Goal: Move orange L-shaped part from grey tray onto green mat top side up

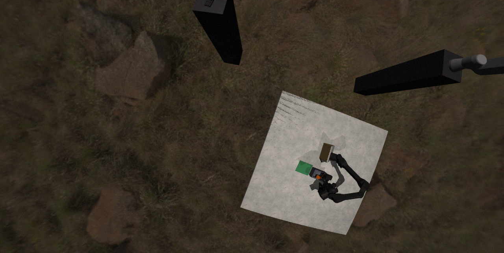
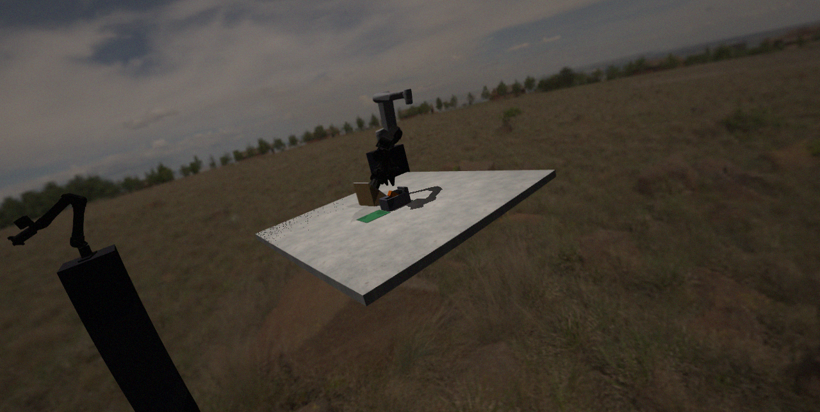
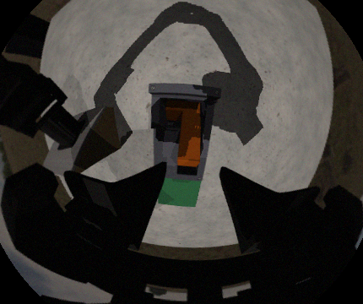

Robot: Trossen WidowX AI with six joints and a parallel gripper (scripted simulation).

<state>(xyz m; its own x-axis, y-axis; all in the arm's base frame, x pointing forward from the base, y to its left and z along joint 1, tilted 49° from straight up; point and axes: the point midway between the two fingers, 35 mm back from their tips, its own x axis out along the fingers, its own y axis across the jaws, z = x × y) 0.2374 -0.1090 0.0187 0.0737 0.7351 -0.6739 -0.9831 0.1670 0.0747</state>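
The grey tray (image 1: 313, 171) (image 2: 393, 203) (image 3: 183, 90) stands on the white table. The orange part (image 1: 318, 177) (image 2: 391, 193) (image 3: 190, 136) is in its pocket, with its L-shaped end at the far side in the wrist view. Its straight end, toward the mat, looks tipped up, with a dark gap beyond its end face. The green mat (image 1: 303, 167) (image 2: 372, 216) (image 3: 181, 195) lies flat beside the tray, with nothing on it. My gripper (image 3: 193, 168) is open and empty above the tray. Its fingertips stand apart on either side of the straight end in the wrist view.
A brown block (image 1: 326, 152) (image 2: 366, 194) (image 3: 102, 137) stands close to the tray, between it and my arm's base. The white table (image 1: 282, 188) (image 2: 459, 208) has a dark side edge (image 2: 459, 240). Dark pedestals (image 1: 221, 29) (image 1: 405, 71) carrying other arms stand off the table.
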